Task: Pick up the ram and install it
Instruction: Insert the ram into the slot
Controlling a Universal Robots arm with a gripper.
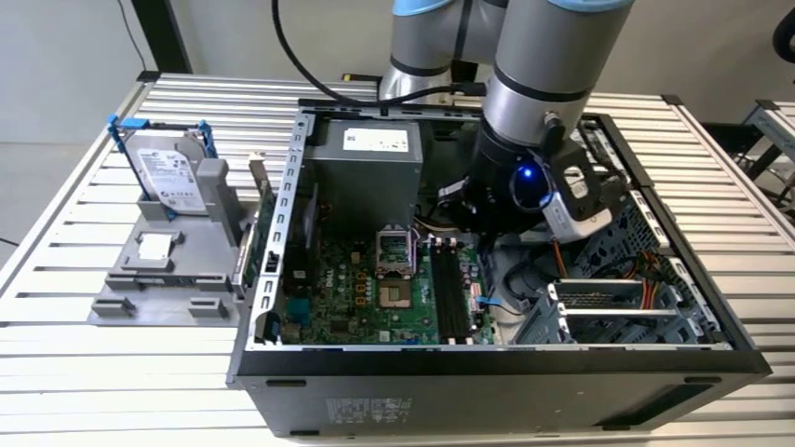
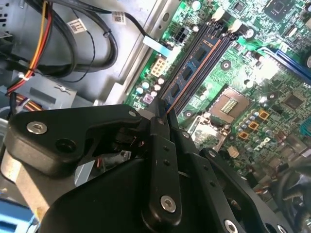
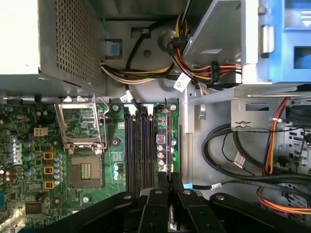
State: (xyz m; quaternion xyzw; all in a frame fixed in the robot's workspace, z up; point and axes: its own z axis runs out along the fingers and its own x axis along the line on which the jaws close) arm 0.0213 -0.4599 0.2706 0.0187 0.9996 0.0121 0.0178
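While its fingers pinch shut on the ram (image 2: 190,73), the tool (image 2: 163,119) hovers above the motherboard (image 3: 29,160).

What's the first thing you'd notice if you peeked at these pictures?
A big grey robot arm reaching down into an open computer case. In the second wrist view its black end effector sits at the end of the ram held over the green motherboard. A hard drive stands at the exterior view's left.

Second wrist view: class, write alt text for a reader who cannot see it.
The black gripper pinches one end of the ram, which stands on edge over the green motherboard; whether it is seated cannot be told. Bundled cables lie beside the board.
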